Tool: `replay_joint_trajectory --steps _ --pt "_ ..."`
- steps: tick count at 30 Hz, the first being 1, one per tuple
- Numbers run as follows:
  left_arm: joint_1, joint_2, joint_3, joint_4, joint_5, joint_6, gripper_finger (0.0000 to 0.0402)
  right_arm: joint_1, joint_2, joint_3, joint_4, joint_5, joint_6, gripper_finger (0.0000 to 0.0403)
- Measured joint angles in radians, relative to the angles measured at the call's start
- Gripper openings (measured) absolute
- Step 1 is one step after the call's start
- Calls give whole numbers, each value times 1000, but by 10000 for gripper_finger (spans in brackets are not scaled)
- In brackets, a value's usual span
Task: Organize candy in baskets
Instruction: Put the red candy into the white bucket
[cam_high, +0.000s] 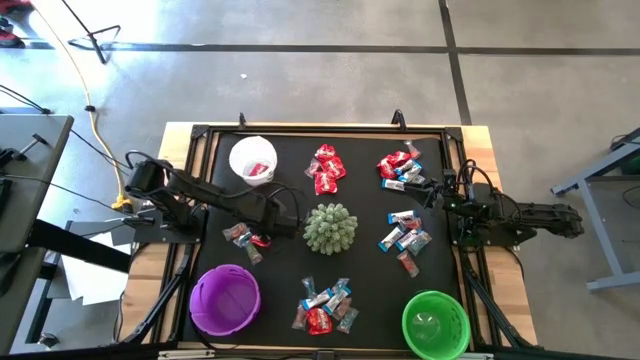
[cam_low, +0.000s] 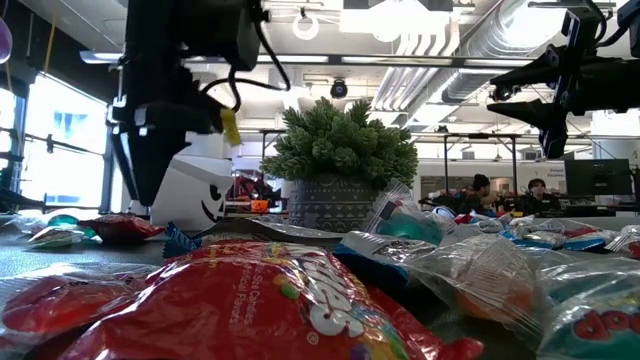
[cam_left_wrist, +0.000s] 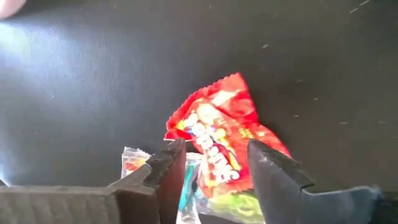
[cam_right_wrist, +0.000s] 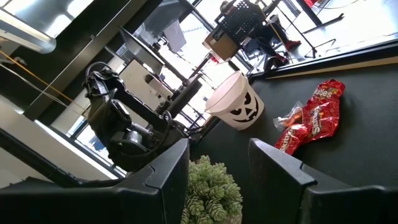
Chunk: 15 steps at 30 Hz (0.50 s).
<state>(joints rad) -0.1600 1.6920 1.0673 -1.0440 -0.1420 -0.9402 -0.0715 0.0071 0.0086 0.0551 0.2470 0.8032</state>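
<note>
- left claw (cam_left_wrist: 211, 174) open over a small candy pile; jaws straddle a red pack (cam_left_wrist: 221, 134), likely lined up to pick it.
- white basket (cam_high: 253, 159) just behind this claw, red candy already inside (probable drop spot).
- right claw (cam_right_wrist: 217, 168) open, empty, raised by the table's right edge, clear of the candy there (cam_high: 405, 168); waiting.

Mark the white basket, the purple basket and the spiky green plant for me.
white basket (cam_high: 240, 158), high view, on its rim's left edge.
purple basket (cam_high: 200, 297), high view, on its left rim.
spiky green plant (cam_high: 330, 228), high view, on the middle of its crown.
</note>
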Motion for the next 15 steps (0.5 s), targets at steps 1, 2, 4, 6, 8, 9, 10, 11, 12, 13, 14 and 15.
replay_joint_trajectory --steps 1,2,4,6,8,9,10,11,12,13,14,15 --pt "0 0 -13 11 4 0 166 0 0 0 0 0 0 162" --pt "-2 0 -25 27 11 0 167 0 0 0 0 0 0 162" --pt "-4 0 -51 70 23 3 168 0 0 0 0 0 0 162" --pt "-4 0 -75 100 27 8 168 0 0 0 0 0 0 162" --pt "-4 0 -92 128 27 8 168 0 0 0 0 0 0 162" --pt "-4 0 -97 141 27 8 168 0 0 0 0 0 0 162" --pt "-4 -1 -106 159 24 9 168 0 0 0 0 0 0 162" --pt "-4 -1 -114 175 20 9 168 0 0 0 0 0 0 162" --pt "-4 -3 -124 193 13 10 168 0 0 0 0 0 0 162" --pt "-4 -3 -134 213 6 10 168 0 0 0 0 0 0 162" --pt "-4 -3 -143 228 2 10 168 0 0 0 0 0 0 162" --pt "-4 -3 -149 240 1 10 168 0 0 0 0 0 0 162"
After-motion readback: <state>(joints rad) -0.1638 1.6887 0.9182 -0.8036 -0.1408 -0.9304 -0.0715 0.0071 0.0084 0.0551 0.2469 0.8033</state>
